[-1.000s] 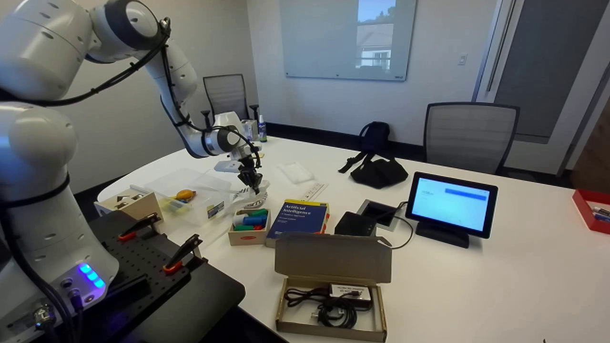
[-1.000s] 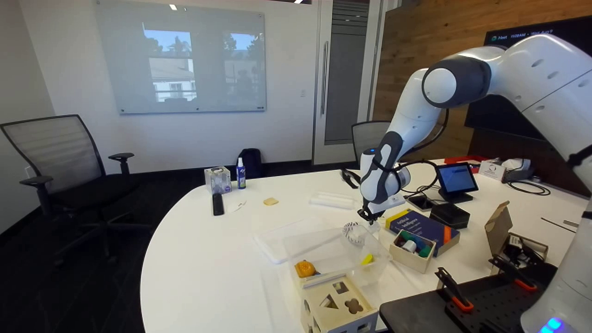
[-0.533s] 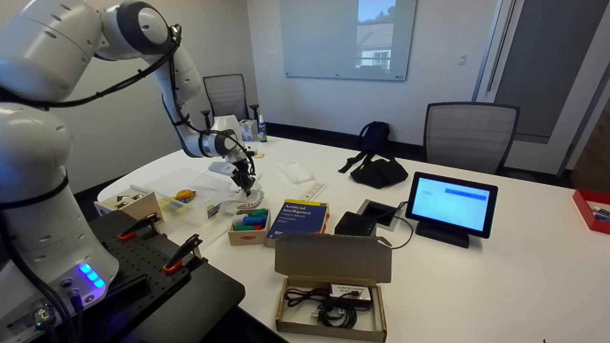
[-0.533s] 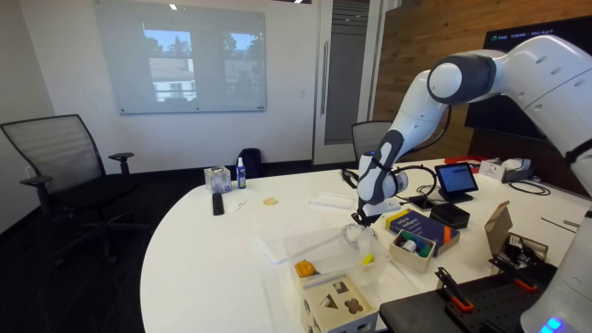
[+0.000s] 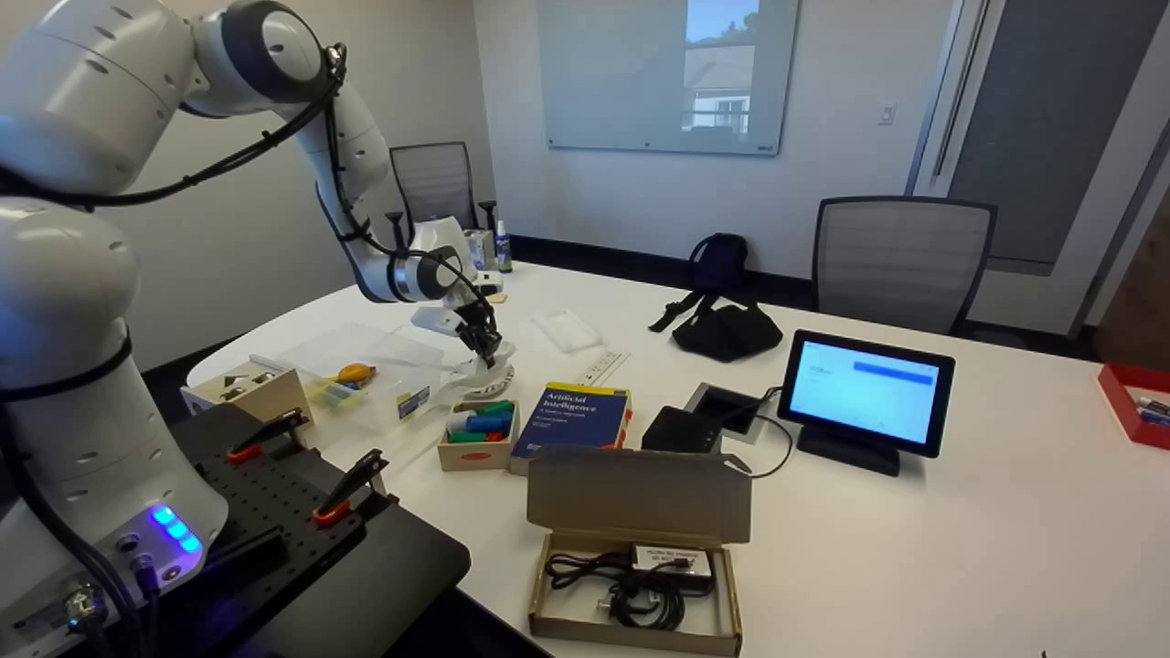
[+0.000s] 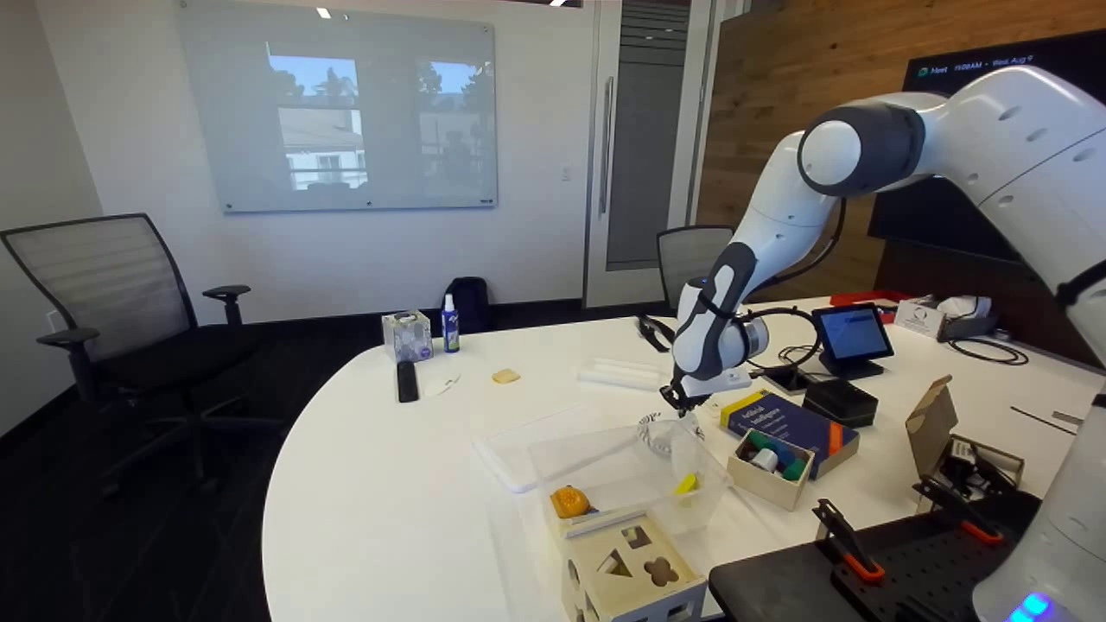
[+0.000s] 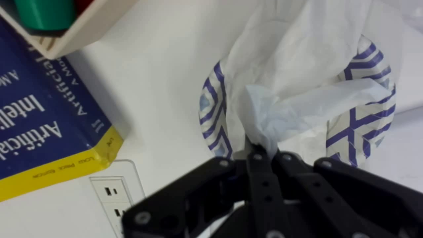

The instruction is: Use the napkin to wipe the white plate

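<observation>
This looks like an office meeting room; a shiny board (image 6: 363, 130) hangs on the far wall (image 6: 544, 104); mesh chairs (image 6: 104, 285) stand by a big white worktop (image 6: 389, 484); a dark screen (image 6: 937, 216) on the right says "Meet".

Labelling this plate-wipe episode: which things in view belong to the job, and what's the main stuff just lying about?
Job:
gripper, pinching the napkin
patterned white plate, below the napkin

Lying about:
Artificial Intelligence book
small open box
wooden shape sorter
tabletop screen
spray bottle
cardboard box
</observation>
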Robot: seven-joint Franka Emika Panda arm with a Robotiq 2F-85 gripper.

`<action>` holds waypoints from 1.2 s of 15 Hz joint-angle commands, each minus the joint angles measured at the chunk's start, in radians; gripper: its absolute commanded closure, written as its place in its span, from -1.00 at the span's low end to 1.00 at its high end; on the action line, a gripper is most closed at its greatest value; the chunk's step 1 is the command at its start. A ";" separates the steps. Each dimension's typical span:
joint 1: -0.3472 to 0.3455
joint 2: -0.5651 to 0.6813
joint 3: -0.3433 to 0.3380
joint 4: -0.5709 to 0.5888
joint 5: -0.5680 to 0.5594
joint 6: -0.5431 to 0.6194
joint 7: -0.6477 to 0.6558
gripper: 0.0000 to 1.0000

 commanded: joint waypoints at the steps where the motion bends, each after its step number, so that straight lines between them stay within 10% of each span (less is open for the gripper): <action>1: 0.007 -0.046 -0.013 -0.021 0.000 -0.086 -0.017 0.99; 10: -0.310 -0.369 0.275 -0.191 0.034 -0.287 -0.329 0.99; 18: -0.426 -0.631 0.338 -0.384 0.217 -0.756 -0.740 0.99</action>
